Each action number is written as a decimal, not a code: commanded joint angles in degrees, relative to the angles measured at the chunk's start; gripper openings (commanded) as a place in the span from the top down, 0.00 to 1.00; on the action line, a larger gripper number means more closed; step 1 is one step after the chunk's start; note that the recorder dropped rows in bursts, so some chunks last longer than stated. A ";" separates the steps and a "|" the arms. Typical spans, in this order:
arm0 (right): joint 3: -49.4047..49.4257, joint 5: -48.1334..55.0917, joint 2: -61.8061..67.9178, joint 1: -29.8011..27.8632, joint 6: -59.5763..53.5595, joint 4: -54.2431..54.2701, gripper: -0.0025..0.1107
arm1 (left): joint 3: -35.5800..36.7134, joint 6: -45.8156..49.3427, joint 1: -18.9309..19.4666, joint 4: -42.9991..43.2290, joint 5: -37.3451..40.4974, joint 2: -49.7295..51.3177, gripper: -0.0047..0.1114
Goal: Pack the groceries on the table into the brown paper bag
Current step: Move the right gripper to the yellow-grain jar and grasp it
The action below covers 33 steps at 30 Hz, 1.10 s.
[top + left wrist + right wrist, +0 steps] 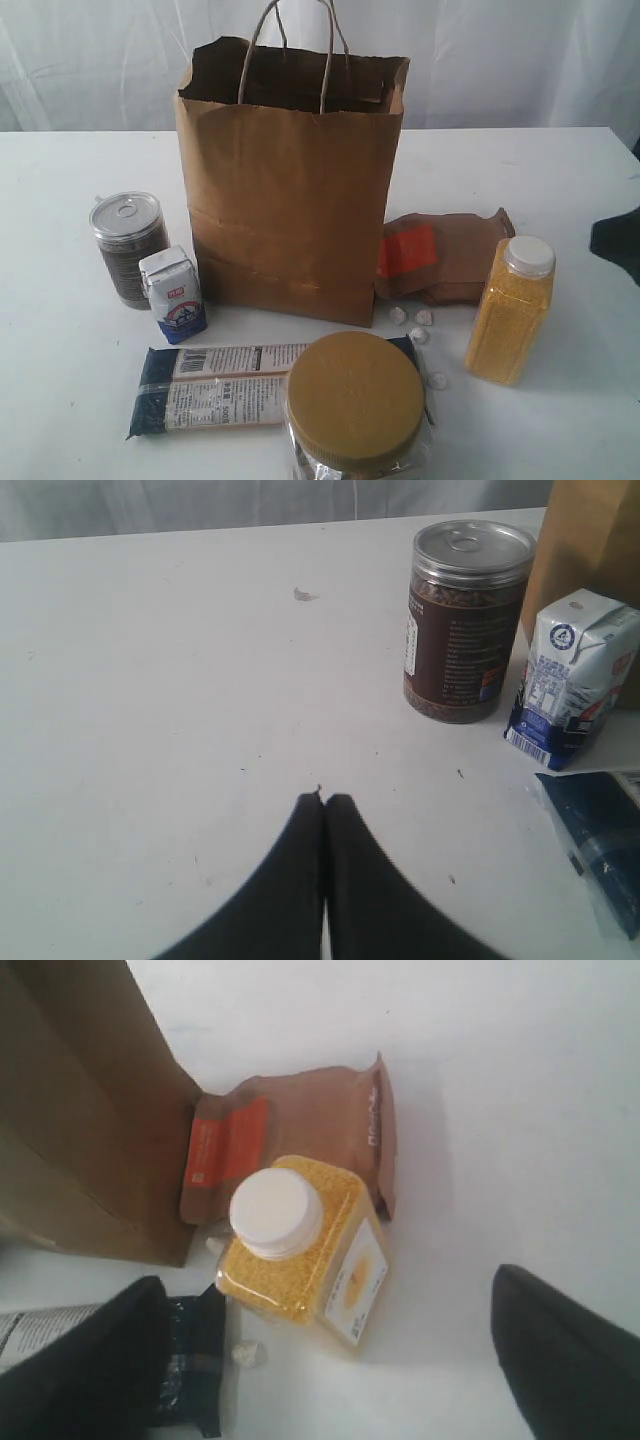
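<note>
Jar of yellow grains, beside the brown paper bag, faces the released jaws of the right gripper. Jaws of the left gripper are clenched.

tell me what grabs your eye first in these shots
The tall brown paper bag stands open in the middle of the white table, dwarfing everything else. Nearest the camera sits a jar with a wide gold lid, in front of a long dark-blue noodle pack. Right of the bag, a bright yellow jar with a white cap stands upright.
</note>
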 commanded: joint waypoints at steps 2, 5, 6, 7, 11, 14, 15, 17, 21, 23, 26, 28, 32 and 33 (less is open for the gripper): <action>-2.99 0.04 8.62 0.19 -5.43 5.40 0.27 | 0.23 0.03 -0.26 -0.53 0.03 -0.18 0.96; -4.35 0.04 12.56 0.19 -5.43 5.40 0.27 | 0.23 0.03 -0.26 -0.53 0.03 -0.18 0.96; -4.75 0.21 13.70 0.19 -5.43 6.10 0.27 | 0.23 0.03 -0.26 -0.53 0.03 -0.18 0.96; -5.21 0.49 14.84 0.19 -5.43 6.85 0.27 | 0.23 0.03 -0.26 -0.53 0.03 -0.18 0.96; -6.86 1.49 18.70 0.19 -5.43 7.86 0.27 | 0.23 0.03 -0.26 -0.53 0.03 -0.18 0.96; -7.52 1.85 20.97 0.19 -5.43 7.86 0.27 | 0.23 0.03 -0.26 -0.53 0.03 -0.18 0.96; -7.52 1.85 21.64 0.19 -5.43 7.95 0.27 | 0.23 0.03 -0.26 -0.53 0.03 -0.18 0.96; -7.52 1.85 22.71 0.46 -5.56 8.47 0.27 | 0.23 0.03 -0.26 -0.53 0.03 -0.18 0.96; -7.52 0.69 24.77 3.25 -6.49 9.83 0.27 | 0.23 0.03 -0.26 -0.53 0.03 -0.18 0.96; -7.52 -0.82 25.87 5.29 -6.49 10.07 0.27 | 0.23 0.03 -0.26 -0.53 0.03 -0.18 0.96; -7.52 -3.40 27.44 6.79 -6.49 9.92 0.27 | 0.23 0.03 -0.26 -0.53 0.03 -0.18 0.96; -7.52 -4.56 28.42 6.85 -6.39 9.92 0.27 | 0.23 0.03 -0.26 -0.53 0.03 -0.18 0.96; -7.52 -4.62 30.73 6.85 -6.03 9.43 0.27 | 0.23 0.03 -0.26 -0.53 0.03 -0.18 0.96; -7.52 -4.49 31.39 6.85 -5.20 8.58 0.27 | 0.23 0.03 -0.26 -0.53 0.03 -0.18 0.96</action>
